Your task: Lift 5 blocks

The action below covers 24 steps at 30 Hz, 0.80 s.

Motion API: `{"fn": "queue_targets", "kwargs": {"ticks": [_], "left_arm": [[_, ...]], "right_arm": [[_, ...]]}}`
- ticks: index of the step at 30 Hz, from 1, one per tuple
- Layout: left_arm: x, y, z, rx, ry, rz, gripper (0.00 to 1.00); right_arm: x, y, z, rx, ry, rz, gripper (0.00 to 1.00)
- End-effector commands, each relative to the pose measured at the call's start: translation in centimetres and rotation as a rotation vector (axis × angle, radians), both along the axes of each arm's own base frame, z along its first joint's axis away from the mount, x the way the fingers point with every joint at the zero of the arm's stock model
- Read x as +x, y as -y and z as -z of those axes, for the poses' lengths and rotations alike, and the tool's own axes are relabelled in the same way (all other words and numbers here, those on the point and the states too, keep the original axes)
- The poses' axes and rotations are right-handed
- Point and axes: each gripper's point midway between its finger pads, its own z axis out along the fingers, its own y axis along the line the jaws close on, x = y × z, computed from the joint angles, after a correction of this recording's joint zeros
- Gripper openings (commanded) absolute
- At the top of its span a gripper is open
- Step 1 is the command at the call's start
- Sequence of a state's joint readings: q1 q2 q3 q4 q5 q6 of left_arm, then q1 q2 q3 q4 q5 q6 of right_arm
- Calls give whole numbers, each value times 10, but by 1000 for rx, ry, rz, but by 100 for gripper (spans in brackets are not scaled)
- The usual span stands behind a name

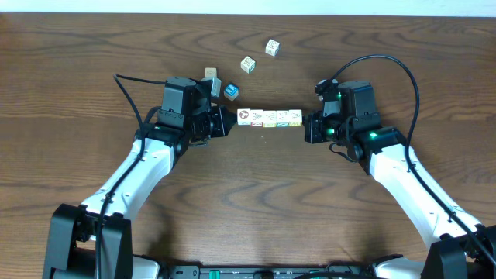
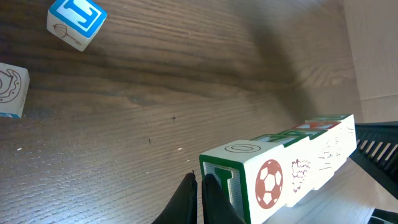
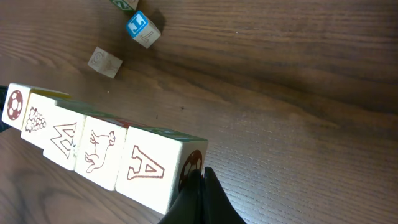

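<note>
the five blocks [image 1: 269,118] lie end to end in one straight row at mid-worktop [image 1: 263,201], between the arms; whether the row is clear of the surface i cannot tell. the left fingers [image 1: 229,122] are clenched together against one end face, and the right fingers [image 1: 308,124] are clenched against the other. the cubes look light, hard and smooth, so the row would likely buckle or slip. press squarely along its axis, centred on the end faces.

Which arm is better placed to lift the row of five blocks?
Neither alone. The shut left gripper presses the row at its left end, the shut right gripper at its right end; squeezing and raising together looks best.
</note>
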<state>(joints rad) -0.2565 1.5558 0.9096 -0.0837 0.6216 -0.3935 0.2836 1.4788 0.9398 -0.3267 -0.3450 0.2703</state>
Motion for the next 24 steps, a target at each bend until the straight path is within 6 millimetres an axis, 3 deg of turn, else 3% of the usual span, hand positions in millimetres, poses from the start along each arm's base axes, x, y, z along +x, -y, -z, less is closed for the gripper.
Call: {"fn": "queue_targets", "kwargs": {"ticks": [1,11,24], "left_arm": [[-20,40,-34,-125,25,161,7],[-27,50,-34,-124,20,191,8],[-31,45,-25,-90,-12,177,7]], "right_arm": [[-20,-46,-29,166,-2,-181,1],[-28,-56,-22,122,-10,-196,1],[-33,-58,-17,92,-27,-188,1]]}}
